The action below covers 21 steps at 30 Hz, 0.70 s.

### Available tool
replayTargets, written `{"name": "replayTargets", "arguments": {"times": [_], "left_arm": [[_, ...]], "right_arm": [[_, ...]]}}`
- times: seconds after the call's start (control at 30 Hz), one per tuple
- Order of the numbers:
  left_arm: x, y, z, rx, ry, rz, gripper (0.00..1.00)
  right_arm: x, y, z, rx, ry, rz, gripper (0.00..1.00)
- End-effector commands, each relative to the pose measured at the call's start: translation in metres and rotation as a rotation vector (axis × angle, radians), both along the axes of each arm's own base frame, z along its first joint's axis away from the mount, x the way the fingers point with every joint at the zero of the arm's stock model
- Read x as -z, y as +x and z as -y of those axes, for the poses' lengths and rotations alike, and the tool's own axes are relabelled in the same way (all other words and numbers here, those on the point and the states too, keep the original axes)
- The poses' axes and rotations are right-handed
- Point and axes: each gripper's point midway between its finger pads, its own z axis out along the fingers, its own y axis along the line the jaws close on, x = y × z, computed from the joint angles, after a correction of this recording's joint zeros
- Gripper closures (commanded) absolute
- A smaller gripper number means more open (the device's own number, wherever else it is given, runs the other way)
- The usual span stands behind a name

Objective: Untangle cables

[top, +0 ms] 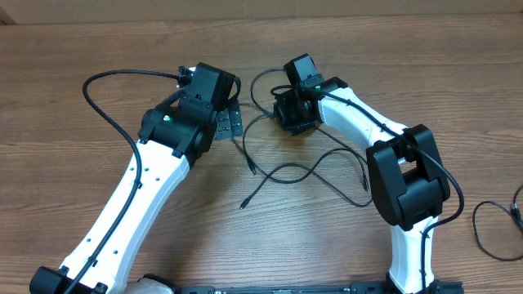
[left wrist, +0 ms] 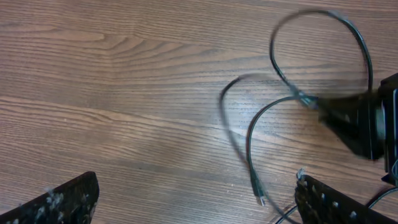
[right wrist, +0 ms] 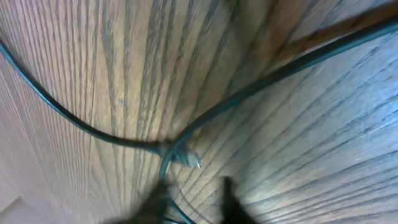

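From above, the left arm reaches up from the bottom left of the wooden table. The left claw points at the middle, with its two fingers wide apart and holding nothing. The right arm comes from the bottom right and bends over to the left. The right claw points down at the table. The thin black cables lie in loose loops between the two arms, and one loop runs up under the right claw. A thick black wire curls out from the left arm, and one more thin cord lies far off by the right edge. From the left claw's camera, the left claw hangs open over bare wood. The cables lie just to its right, and the right claw pinches one of them at its tip. From the right claw's camera, the right claw is blurry and closed. The cables cross just in front of it, and one strand runs down into it.
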Motion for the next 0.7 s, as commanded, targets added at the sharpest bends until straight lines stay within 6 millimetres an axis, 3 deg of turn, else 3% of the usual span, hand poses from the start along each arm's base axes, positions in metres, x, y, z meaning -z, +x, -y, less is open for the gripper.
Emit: {"name": "replayTargets", "arguments": {"times": [0.0, 0.07, 0.13, 0.27, 0.3, 0.43, 0.47, 0.6, 0.63, 0.67], "left_arm": [[-0.007, 0.000, 0.000, -0.010, -0.011, 0.018, 0.00], [-0.007, 0.000, 0.000, -0.010, -0.011, 0.018, 0.00], [-0.007, 0.000, 0.000, -0.010, -0.011, 0.018, 0.00], [-0.007, 0.000, 0.000, -0.010, -0.011, 0.018, 0.00], [-0.007, 0.000, 0.000, -0.010, -0.011, 0.018, 0.00], [-0.007, 0.000, 0.000, -0.010, -0.011, 0.018, 0.00], [-0.007, 0.000, 0.000, -0.010, -0.011, 0.018, 0.00], [-0.007, 0.000, 0.000, -0.010, -0.011, 0.018, 0.00], [-0.007, 0.000, 0.000, -0.010, -0.011, 0.018, 0.00], [-0.007, 0.000, 0.000, -0.010, -0.011, 0.018, 0.00]], "right_arm": [[-0.007, 0.004, -0.018, -0.143, 0.058, 0.075, 0.96], [-0.028, 0.015, -0.022, -0.202, 0.059, 0.163, 0.96], [-0.063, 0.029, -0.025, -0.251, 0.045, 0.279, 0.96], [-0.174, 0.045, 0.005, -0.201, -0.091, 0.554, 0.96], [-0.217, 0.043, 0.021, -0.166, -0.147, 0.662, 0.96], [-0.307, 0.026, 0.061, -0.063, -0.249, 0.865, 0.96], [-0.346, 0.012, 0.079, -0.010, -0.284, 0.955, 0.96], [-0.430, -0.023, 0.120, 0.116, -0.349, 1.132, 0.96], [-0.469, -0.039, 0.134, 0.156, -0.349, 1.212, 0.96], [-0.480, -0.044, 0.139, 0.171, -0.342, 1.232, 0.96]]}}
